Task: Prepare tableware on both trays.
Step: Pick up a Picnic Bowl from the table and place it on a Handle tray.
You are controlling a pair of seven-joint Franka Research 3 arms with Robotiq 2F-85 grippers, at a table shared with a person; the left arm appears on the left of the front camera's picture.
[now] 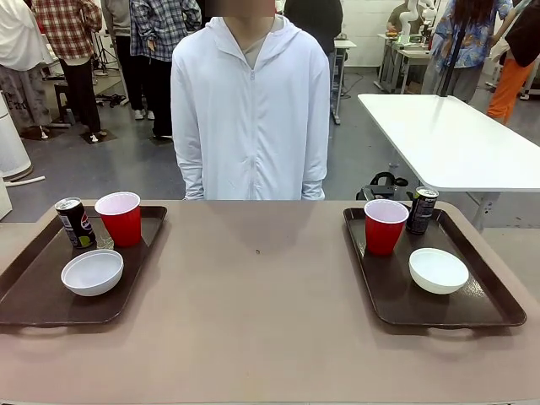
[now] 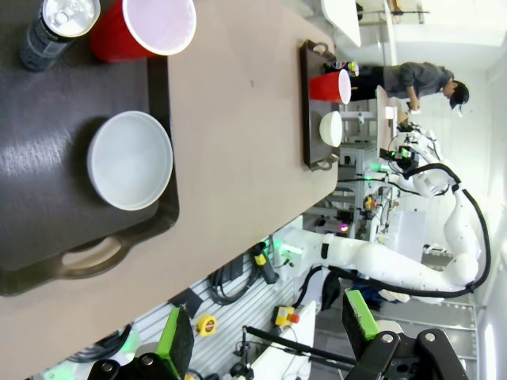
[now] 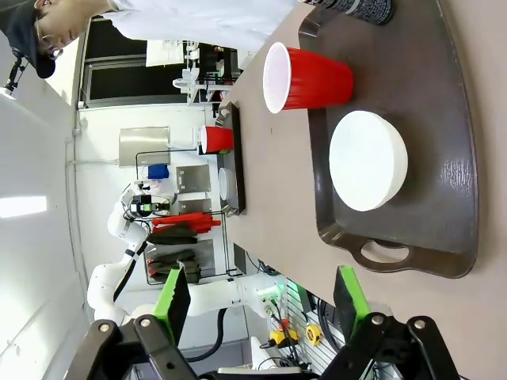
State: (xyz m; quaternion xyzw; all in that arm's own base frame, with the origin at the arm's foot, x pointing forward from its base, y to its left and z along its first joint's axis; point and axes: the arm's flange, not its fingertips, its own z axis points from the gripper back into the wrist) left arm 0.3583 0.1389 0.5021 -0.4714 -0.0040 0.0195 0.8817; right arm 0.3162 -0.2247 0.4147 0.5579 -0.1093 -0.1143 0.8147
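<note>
1. Front view: the left tray (image 1: 34, 291) on the worktop (image 1: 261, 321) holds a black can (image 1: 75, 223), a red cup (image 1: 120, 218) and a white bowl (image 1: 93, 272).
2. The right tray (image 1: 481, 308) holds a second red cup (image 1: 385, 225), a second can (image 1: 421, 210) and a second bowl (image 1: 438, 270).
3. A person in a white hoodie (image 1: 250, 110) stands at the far edge.
4. Left wrist view: the left tool (image 2: 268, 336) hangs released, jaws wide apart, nothing between them.
5. Right wrist view: the right tool (image 3: 261, 305) is likewise released and empty.
</note>
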